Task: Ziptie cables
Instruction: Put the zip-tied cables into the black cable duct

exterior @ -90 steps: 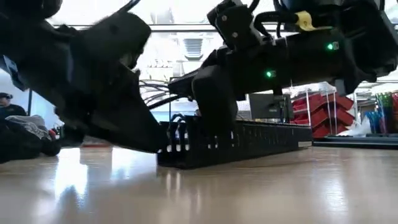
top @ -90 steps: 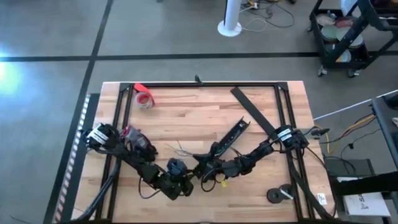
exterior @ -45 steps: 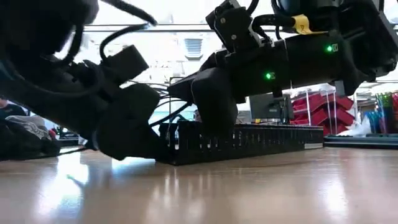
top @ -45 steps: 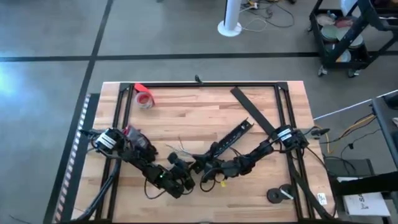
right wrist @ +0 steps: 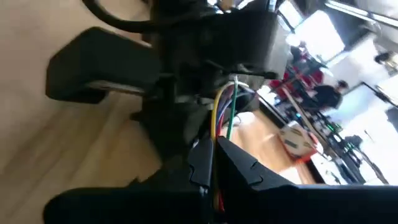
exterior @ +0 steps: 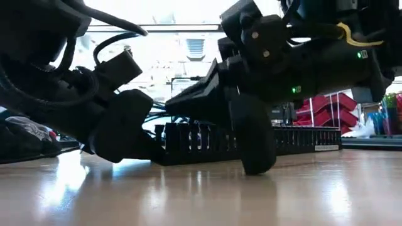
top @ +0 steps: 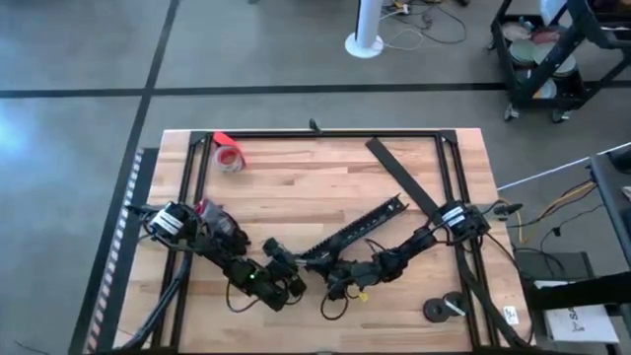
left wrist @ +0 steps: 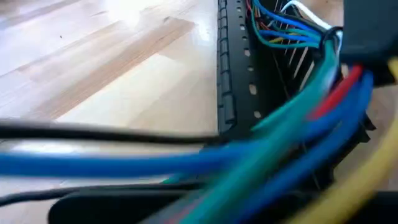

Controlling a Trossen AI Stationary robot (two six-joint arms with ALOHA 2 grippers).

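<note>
Left gripper (top: 286, 279) low at the front-centre, right gripper (top: 320, 273) just beside it; I can't tell either's opening or hold. Cables (left wrist: 292, 134) run between them along the slotted duct (top: 355, 235). They look light, limp and springy, so I'd grip the bunched part, not the loose ends.

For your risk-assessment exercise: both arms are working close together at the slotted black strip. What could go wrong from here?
1. The left end effector and right end effector sit very near each other and might collide.
2. The cables run across the slotted black strip; a pull could snag them or drag it.
</note>
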